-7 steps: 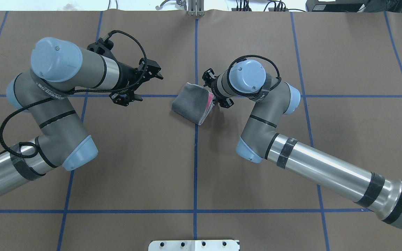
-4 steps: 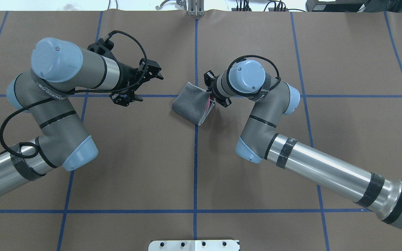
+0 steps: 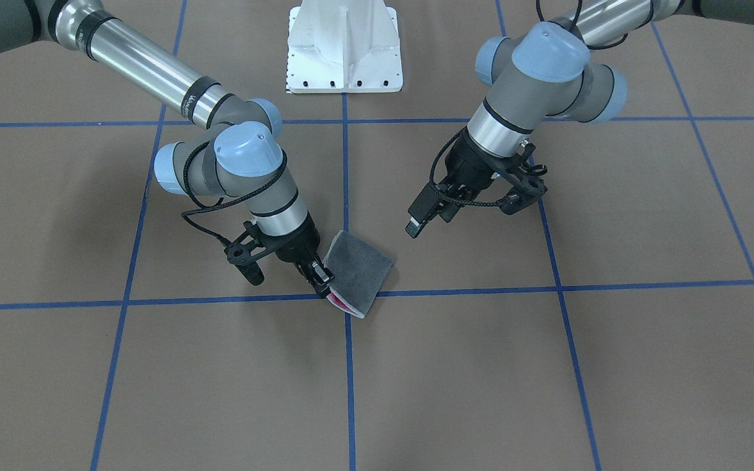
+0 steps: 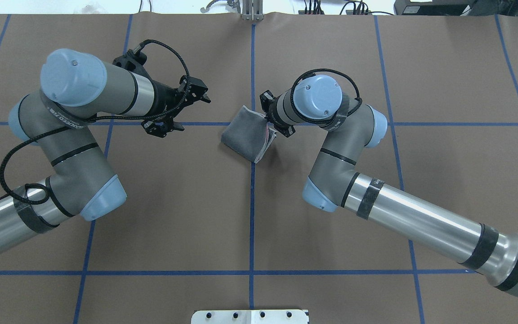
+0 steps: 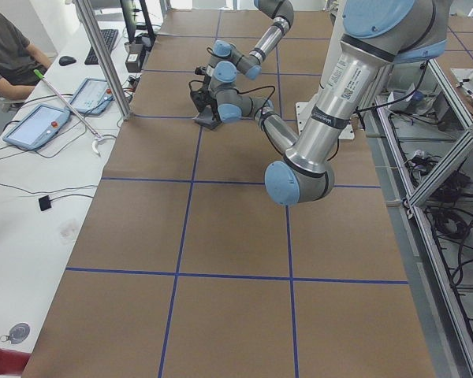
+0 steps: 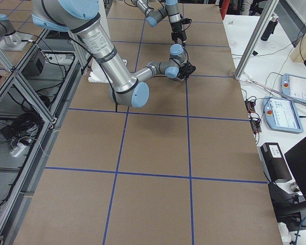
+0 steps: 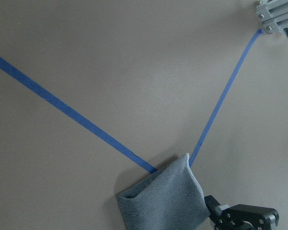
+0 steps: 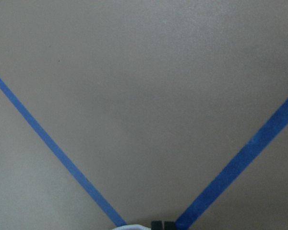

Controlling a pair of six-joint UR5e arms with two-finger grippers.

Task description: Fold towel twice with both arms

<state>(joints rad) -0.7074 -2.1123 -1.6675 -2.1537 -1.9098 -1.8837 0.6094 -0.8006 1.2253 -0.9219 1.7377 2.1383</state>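
The towel lies in the middle of the table, on the crossing of the blue tape lines. It is a small folded packet with the dark grey face outside. A thin stripe of pink and the pale hem show at its open edge.

The right gripper points down at that open edge, and its jaws are closed together on the layers there. The left gripper hangs well apart from the cloth. Its jaws look parted and they carry nothing.

I judge the terry cloth to be light, soft and limp. It will sag and the layers may slide open if only one is pinched. A good hold takes all layers together at a hem or corner.

The pile is fuzzy, and the brown paper under it is smooth and matte.
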